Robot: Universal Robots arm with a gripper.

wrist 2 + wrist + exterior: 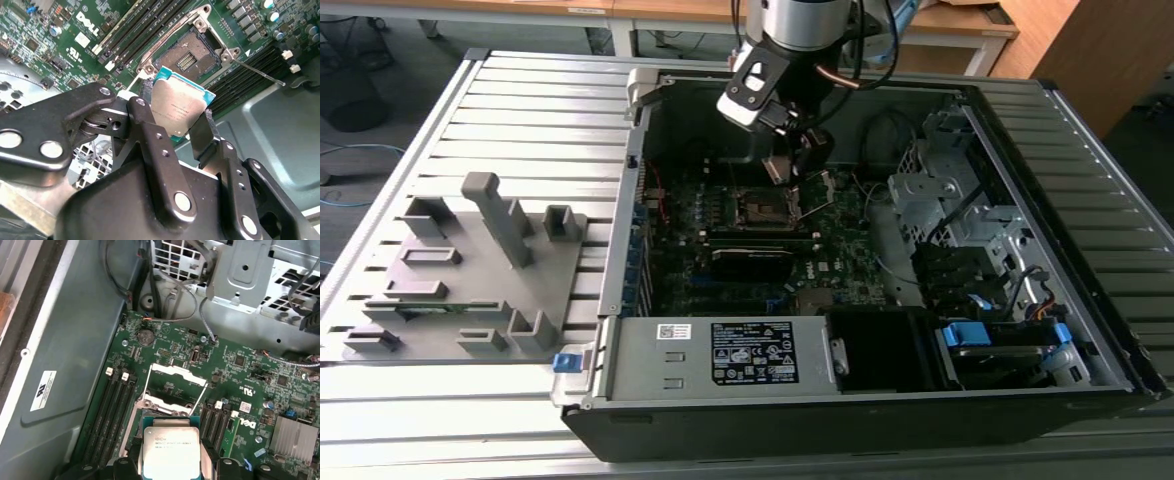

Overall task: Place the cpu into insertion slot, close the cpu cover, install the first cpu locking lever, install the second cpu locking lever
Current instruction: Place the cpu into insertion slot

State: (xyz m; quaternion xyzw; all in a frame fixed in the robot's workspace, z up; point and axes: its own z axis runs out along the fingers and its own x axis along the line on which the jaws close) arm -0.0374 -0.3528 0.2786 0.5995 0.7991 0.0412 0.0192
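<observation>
Counting down by size: one open computer case [854, 425], one motherboard [240, 365] on its floor, one gripper [790, 160] reaching inside. Its fingers are clamped on opposite edges of the single cpu [180, 105], grey top facing the wrist. One insertion slot [192, 52] lies just beneath the fingertips, bare; the cpu hangs apart from it, not seated. One cpu cover [177, 371] stands raised beyond the slot. Two locking levers [147, 382] are swung free, one on either side. Judgement: step one in hand, none of the four steps done.

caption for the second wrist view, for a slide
Gripper holding the cpu by two edges, just short of the open insertion slot
</observation>
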